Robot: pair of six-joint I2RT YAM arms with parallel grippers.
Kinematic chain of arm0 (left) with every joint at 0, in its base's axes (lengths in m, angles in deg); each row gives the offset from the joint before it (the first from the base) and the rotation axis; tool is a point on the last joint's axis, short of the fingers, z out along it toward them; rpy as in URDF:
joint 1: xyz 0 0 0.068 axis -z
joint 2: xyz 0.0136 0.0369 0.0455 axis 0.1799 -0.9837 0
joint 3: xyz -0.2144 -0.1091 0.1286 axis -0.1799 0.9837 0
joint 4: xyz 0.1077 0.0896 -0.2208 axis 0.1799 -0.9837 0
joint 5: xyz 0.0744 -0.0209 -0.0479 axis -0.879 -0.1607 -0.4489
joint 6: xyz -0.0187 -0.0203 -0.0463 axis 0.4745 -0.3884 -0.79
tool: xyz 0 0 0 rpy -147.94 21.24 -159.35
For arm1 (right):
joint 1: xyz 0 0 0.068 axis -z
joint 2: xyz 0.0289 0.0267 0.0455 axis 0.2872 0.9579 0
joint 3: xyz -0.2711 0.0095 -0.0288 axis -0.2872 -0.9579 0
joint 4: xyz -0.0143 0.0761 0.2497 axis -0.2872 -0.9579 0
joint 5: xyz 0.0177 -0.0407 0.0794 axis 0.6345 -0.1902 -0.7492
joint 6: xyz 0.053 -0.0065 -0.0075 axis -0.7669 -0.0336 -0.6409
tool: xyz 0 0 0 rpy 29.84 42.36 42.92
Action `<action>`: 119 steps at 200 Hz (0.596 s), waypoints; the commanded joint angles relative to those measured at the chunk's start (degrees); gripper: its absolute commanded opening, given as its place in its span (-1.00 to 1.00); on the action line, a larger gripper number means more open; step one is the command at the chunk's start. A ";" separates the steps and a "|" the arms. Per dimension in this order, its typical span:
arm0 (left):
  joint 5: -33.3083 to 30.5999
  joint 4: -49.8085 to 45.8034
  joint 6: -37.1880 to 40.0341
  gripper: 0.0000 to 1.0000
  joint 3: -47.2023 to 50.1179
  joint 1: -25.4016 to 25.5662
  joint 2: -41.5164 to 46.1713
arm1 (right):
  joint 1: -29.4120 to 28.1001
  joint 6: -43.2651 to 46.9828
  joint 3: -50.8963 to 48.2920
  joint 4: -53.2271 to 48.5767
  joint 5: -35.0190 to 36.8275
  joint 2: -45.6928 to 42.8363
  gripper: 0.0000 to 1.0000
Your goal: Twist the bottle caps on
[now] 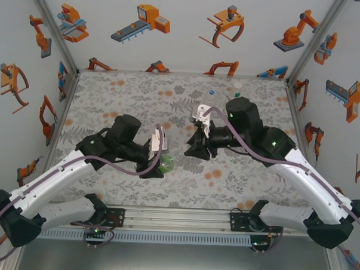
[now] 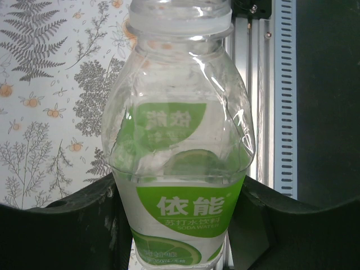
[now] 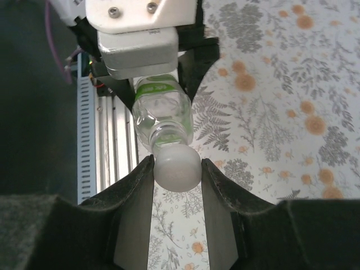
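Dark fingers (image 3: 135, 214) of the right gripper (image 3: 177, 166) rise from the bottom edge of the right wrist view. They are pressed in on a white cap (image 3: 177, 169) from both sides, just below the middle of the frame. The cap sits against the mouth of a clear bottle (image 2: 180, 140), which runs from there up to the top centre of that view. I cannot tell whether the threads have caught.

The left gripper (image 2: 179, 230) is closed around the bottle's lower body. In the left wrist view its two dark fingers flank the green label (image 2: 185, 211) at the bottom of the frame, and the neck points to the top edge. In the top view the green of the label shows between the two grippers, a little left of centre and off the flower-printed table (image 3: 292, 112). An aluminium rail (image 2: 279, 84) runs down the right side of the left wrist view.

The bottle looks empty and thin-walled, so it should be very light and will dent or twist if squeezed hard. Its smooth skin may also slip in the fingers under torque. The labelled band, where it is held, seems the best place to hold it, firmly but not crushingly. The cap is small, stiff and rounded. It is best pinched across its full width, squarely, or it may pop out sideways.
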 commanded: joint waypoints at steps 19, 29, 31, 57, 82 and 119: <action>-1.34 -1.76 2.34 -1.00 -2.75 2.31 -0.66 | -0.29 8.06 0.91 -3.60 -8.10 0.51 -0.84; -1.57 -1.74 2.46 -1.00 -2.79 2.59 -0.68 | -0.33 8.45 0.57 -3.55 -8.37 0.47 -0.84; -1.59 -1.77 2.44 -1.00 -2.84 2.68 -0.63 | -0.33 8.47 0.48 -3.53 -8.37 0.40 -0.84; -1.80 -1.76 2.51 -1.00 -3.15 3.00 -0.86 | -0.37 8.48 -0.48 -2.17 -8.57 0.29 -0.86; -1.90 -1.77 2.66 -1.00 -3.64 3.44 -1.23 | -0.54 8.42 -1.15 -1.16 -8.52 0.62 -0.88; -2.12 -1.66 2.72 -1.00 -4.05 3.90 -1.37 | -1.11 8.41 -1.41 -1.35 -7.73 1.25 -0.91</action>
